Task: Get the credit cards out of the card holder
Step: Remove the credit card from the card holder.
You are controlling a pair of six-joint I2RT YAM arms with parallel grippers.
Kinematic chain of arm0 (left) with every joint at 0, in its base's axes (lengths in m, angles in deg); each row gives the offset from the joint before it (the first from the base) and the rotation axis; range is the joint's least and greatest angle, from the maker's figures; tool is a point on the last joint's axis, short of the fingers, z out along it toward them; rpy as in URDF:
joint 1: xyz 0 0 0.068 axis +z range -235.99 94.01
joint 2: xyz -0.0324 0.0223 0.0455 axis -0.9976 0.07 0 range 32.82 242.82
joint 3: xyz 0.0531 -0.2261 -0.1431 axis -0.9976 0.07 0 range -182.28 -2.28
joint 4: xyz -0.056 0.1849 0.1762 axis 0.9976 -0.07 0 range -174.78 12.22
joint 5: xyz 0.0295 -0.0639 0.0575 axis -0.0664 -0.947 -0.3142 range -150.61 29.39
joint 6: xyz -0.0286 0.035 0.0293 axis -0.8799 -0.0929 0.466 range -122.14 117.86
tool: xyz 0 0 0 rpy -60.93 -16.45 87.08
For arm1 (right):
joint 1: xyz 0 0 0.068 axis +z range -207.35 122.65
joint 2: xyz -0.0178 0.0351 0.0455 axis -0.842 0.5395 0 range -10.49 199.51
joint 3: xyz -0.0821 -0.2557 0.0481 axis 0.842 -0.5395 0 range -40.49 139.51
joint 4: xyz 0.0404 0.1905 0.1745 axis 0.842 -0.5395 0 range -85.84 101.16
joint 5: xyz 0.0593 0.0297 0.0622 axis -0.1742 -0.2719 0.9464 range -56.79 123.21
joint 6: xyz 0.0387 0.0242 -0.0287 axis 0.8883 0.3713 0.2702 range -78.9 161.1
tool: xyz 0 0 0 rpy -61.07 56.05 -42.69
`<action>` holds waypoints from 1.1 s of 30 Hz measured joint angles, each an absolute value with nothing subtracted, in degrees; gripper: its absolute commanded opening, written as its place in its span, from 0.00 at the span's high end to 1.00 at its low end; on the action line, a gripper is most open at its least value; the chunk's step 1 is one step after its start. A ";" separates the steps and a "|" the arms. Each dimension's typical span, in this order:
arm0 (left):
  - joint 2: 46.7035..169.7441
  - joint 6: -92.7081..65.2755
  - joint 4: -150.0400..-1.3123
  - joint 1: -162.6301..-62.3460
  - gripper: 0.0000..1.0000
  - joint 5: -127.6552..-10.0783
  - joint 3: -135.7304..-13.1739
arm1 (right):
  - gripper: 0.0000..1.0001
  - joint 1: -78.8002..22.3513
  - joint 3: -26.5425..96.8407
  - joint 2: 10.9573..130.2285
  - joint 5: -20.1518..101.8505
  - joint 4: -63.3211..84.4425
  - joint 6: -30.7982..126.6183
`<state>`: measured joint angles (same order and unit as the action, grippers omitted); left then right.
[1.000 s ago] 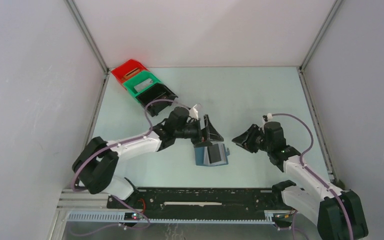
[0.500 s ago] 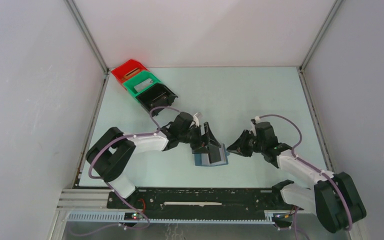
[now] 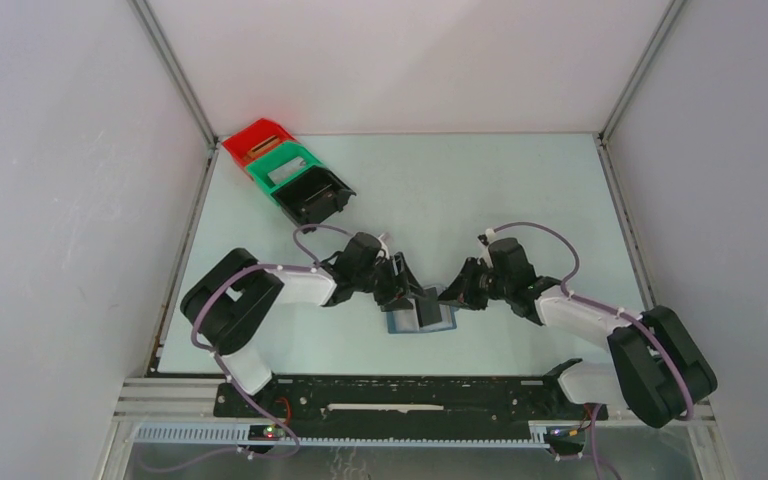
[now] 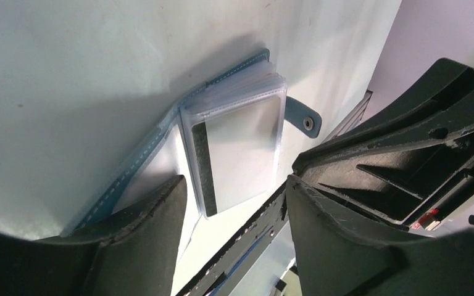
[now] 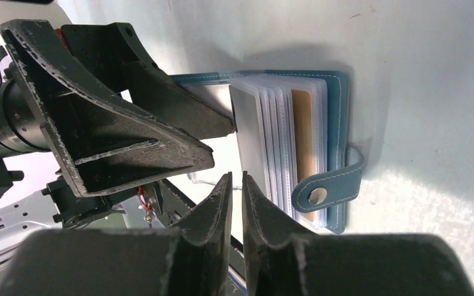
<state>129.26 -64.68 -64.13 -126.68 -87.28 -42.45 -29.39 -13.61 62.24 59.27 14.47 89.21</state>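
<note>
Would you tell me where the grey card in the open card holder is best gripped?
Probably by the edge facing the right gripper, coming in low from that side: the grey card lies in the top clear sleeve, offering only a thin edge, and the left gripper crowds the far side.

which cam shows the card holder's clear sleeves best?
Right wrist: the open card holder fans its clear sleeves out, each edge separate. Left wrist shows only the top sleeve, flat, holding a silvery card. Top external: too small to tell sleeves apart.
</note>
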 measured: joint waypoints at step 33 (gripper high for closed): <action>121.11 -52.86 -65.44 -124.21 0.40 -78.60 -37.46 | 0.85 -29.14 -12.65 71.09 57.74 19.23 89.41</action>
